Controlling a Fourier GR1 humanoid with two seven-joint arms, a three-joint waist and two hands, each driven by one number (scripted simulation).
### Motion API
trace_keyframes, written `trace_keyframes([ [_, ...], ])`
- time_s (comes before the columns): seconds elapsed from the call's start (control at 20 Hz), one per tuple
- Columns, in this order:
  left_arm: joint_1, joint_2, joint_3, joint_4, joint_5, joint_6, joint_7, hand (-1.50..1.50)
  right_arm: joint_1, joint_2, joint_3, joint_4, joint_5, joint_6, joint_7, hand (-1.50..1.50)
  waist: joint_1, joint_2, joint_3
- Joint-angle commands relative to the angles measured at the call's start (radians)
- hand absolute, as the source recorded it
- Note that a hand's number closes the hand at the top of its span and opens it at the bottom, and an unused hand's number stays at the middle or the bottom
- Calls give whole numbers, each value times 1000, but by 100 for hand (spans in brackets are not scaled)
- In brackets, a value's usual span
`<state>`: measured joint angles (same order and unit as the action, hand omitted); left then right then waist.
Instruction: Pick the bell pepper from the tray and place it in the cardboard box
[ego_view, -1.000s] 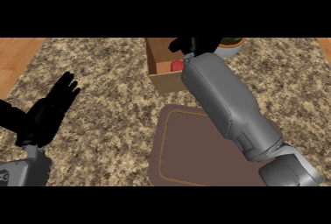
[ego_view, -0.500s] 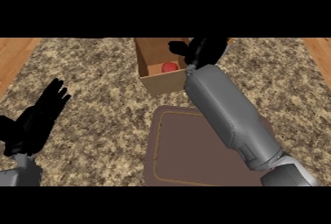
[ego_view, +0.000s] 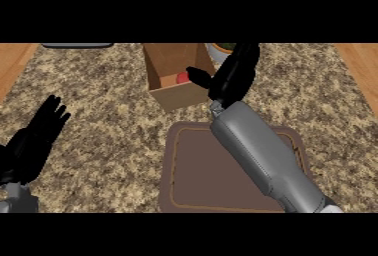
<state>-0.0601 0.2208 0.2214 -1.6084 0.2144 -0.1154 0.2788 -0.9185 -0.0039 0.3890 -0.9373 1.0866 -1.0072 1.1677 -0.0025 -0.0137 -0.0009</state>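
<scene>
Right robot hand (ego_view: 230, 76), all black, is up near the far side of the bench (ego_view: 111, 115), just to the right of the open brown cardboard box (ego_view: 179, 96). Its fingers are straight and spread apart, pointing away from the robot. Its thumb sticks out to the left, over the right edge of the box. It holds nothing.

A small red bell pepper (ego_view: 181, 78) lies inside the cardboard box, down near the front wall. Only a bit of it shows, just left of the thumb. I cannot tell if the thumb touches it.

The long grey forearm (ego_view: 258, 150) comes up from the bottom right. It crosses over the dark brown flat tray with round corners (ego_view: 193, 172). The tray lies on the bench, close in front of the box.

The left robot hand (ego_view: 33, 142), also black, is at the left edge, well apart from the box and the tray. It is open, with its fingers straight and pointing up.

The bench top is speckled brown and cream stone. Plain light wood (ego_view: 15, 60) shows at the two far corners. A round pale thing with something green in it (ego_view: 221, 48) peeks out behind the box, partly hidden by the right robot hand. A flat grey thing (ego_view: 77, 45) shows at the far left edge.
</scene>
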Motion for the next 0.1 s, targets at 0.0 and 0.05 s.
trace_keyframes([
  [0.0,69,-11,-2,-54,-1,-5,-11,0,65,4,49,-153,101,22,235,-150,-2,-1,0],
  [0.05,54,10,24,-15,15,-22,-22,0,110,4,49,-184,126,38,246,-150,-11,-1,0],
])
